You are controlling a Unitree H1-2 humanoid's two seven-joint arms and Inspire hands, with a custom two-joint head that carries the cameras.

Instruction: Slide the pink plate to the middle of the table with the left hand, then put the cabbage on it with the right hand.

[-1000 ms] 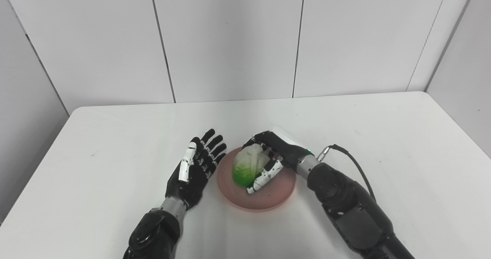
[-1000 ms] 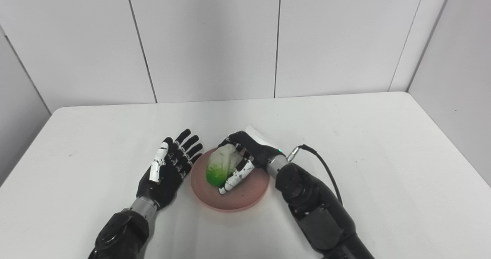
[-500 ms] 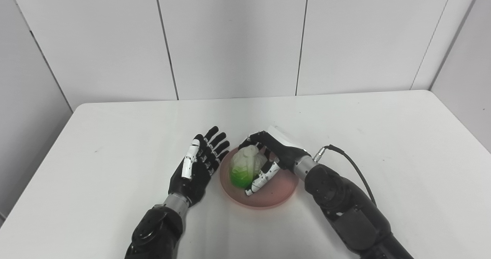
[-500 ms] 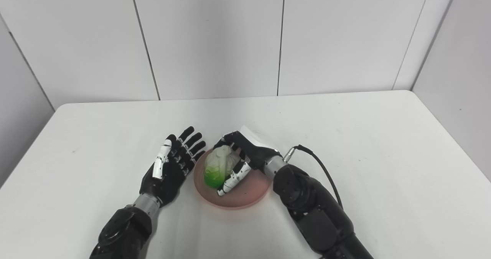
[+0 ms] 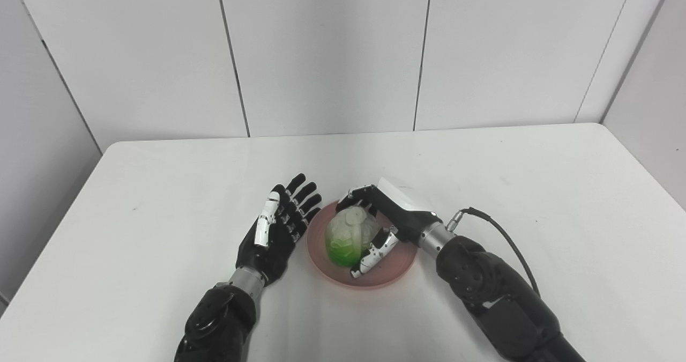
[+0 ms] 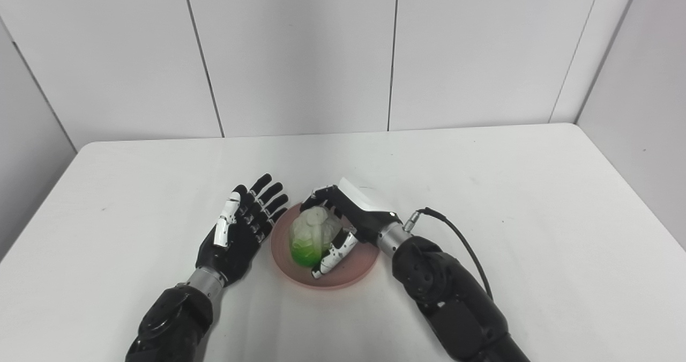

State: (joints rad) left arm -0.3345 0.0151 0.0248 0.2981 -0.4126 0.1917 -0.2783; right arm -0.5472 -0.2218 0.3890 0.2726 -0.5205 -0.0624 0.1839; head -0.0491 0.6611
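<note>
My right hand [image 5: 383, 223] has its fingers [image 5: 370, 255] curled round the cabbage [image 5: 347, 235], resting on the pink plate [image 5: 394, 273]. I should spread them evenly and lift clear; my left hand [image 5: 276, 233] lies open, empty, beside the rim.

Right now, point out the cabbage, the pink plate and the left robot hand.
cabbage [image 5: 347, 237], left eye view, pale upper leaves.
pink plate [image 5: 394, 273], left eye view, bare near rim.
left robot hand [image 5: 276, 233], left eye view, palm.
</note>
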